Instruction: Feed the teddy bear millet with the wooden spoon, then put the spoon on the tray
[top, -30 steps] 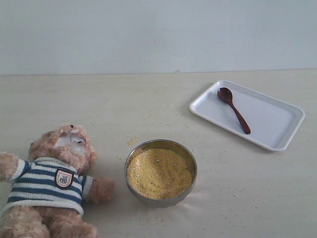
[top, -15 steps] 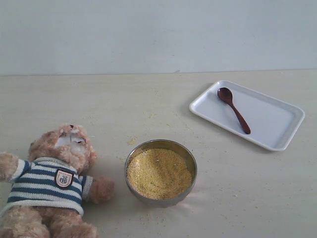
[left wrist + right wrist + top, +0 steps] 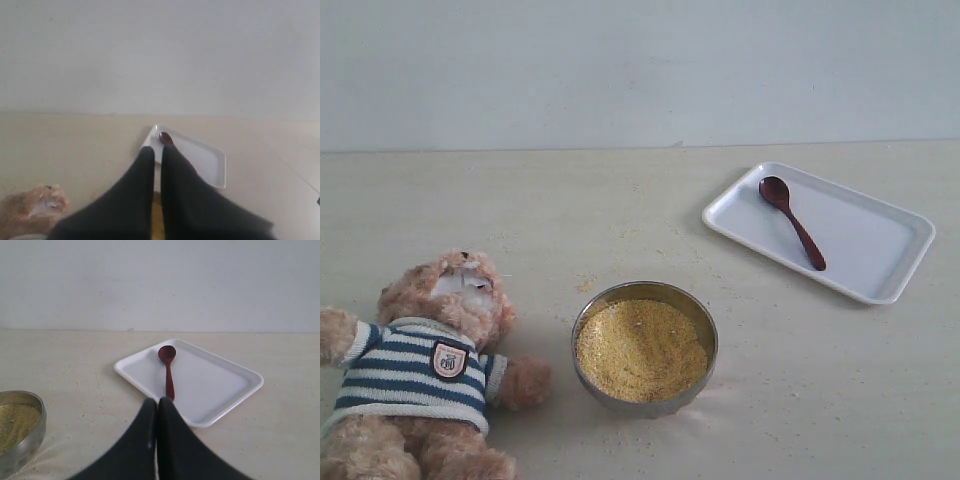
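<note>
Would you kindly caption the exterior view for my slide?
Teddy bear beside bowl of millet; wooden spoon rests on tray.

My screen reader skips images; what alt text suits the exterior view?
A wooden spoon lies on a white tray at the right of a pale table. At the left, a teddy bear lies on its back beside a steel bowl of millet.

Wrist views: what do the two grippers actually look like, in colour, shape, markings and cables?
The left gripper and right gripper look alike. Each is a pair of smooth matte black fingers, broad at the base and tapering to rounded tips. No markings, labels or cables show on them. The arms behind them are out of every view.
</note>
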Tool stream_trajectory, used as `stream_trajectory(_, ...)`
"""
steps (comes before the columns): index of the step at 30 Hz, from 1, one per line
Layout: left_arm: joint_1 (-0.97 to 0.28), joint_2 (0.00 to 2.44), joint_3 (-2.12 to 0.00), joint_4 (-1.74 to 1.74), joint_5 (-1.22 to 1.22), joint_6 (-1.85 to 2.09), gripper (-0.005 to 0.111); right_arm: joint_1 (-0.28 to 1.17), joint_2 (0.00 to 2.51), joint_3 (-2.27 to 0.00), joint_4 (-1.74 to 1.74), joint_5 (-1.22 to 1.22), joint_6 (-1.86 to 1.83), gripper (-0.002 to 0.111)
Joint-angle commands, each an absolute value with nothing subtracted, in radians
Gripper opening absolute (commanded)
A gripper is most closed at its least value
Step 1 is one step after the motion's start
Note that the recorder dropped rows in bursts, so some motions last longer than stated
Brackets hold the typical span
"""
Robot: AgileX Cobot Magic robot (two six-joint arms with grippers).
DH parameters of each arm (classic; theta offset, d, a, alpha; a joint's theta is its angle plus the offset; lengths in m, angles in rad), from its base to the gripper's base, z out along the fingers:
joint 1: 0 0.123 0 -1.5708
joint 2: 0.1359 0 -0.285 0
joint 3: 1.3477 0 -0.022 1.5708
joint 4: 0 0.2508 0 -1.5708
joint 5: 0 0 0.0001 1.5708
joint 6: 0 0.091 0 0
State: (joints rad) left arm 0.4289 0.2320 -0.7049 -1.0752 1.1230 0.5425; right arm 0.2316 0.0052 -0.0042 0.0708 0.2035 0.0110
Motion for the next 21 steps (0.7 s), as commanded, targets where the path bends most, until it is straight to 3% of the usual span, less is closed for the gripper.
stream_trajectory(1,0.315,0.227,-0.710,-0.969,1.132,0.523,0.005,0.229,0.000,0.000,0.073,0.206,0.010,0.000)
stream_trajectory(5,0.258,0.227,-0.710,-0.937,1.137,0.507,0.005,0.229,0.000,0.000,0.073,0.206,0.010,0.000)
stream_trajectory(21,0.258,0.227,-0.710,-0.853,1.093,0.504,0.005,0.229,0.000,0.000,0.073,0.206,0.010,0.000)
